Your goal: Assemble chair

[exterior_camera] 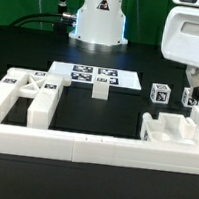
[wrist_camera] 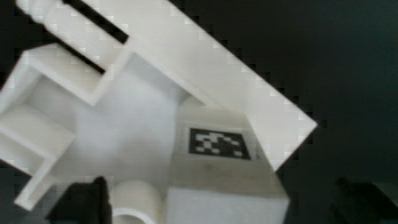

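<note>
Chair sub-assembly [exterior_camera: 169,129] sits by the bench [exterior_camera: 116,110] front edge, exterior view's right. X-braced frame [exterior_camera: 28,91] and a tagged post [exterior_camera: 160,93] lie loose, unjoined. Tool [exterior_camera: 191,99] hovers over sub-assembly, jaws seemingly apart, holding nothing. Judged: most joining remains.

black table [exterior_camera: 96,112], marker board [exterior_camera: 93,77], X-braced frame [exterior_camera: 26,91], tagged cube [exterior_camera: 160,93], slab piece [exterior_camera: 169,129], long white border wall [exterior_camera: 72,145]
</note>
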Tool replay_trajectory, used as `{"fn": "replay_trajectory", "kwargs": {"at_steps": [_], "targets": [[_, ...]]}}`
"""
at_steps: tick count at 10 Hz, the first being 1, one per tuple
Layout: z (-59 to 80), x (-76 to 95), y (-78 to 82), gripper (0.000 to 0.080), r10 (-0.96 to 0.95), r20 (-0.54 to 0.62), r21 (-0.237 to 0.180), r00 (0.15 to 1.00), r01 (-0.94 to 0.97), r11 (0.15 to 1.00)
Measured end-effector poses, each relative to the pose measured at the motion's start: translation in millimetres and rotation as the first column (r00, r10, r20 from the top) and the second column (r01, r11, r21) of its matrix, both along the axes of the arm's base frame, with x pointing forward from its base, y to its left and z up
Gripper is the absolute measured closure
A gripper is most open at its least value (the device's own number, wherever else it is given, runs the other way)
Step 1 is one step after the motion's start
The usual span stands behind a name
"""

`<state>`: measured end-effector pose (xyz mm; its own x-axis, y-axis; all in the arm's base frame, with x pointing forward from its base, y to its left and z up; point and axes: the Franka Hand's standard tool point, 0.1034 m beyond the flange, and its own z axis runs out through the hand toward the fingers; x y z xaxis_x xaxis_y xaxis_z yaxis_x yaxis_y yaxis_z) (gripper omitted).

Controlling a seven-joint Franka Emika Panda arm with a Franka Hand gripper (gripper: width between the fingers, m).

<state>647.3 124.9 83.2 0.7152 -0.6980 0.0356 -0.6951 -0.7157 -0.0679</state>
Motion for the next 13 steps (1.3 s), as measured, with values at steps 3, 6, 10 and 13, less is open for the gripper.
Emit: {"fn": "replay_trajectory", "kwargs": {"at_steps": [3,6,10,13], "targets": [[-1.9,0.0,-0.9,0.0150,0.222,0.004,-0.018,0.975,-0.222,0.975],[-2.6,-1.3,0.7,0.0151,0.501,-0.009,-0.052,0.865,-0.501,0.864],[-4.4,-1.4,-3.2,0.0151,0.759,-0.026,-0.080,0.651,-0.758,0.647],[-6.3,-1.9,-4.6,0.0151,0.872,-0.048,-0.092,0.486,-0.872,0.481]]}}
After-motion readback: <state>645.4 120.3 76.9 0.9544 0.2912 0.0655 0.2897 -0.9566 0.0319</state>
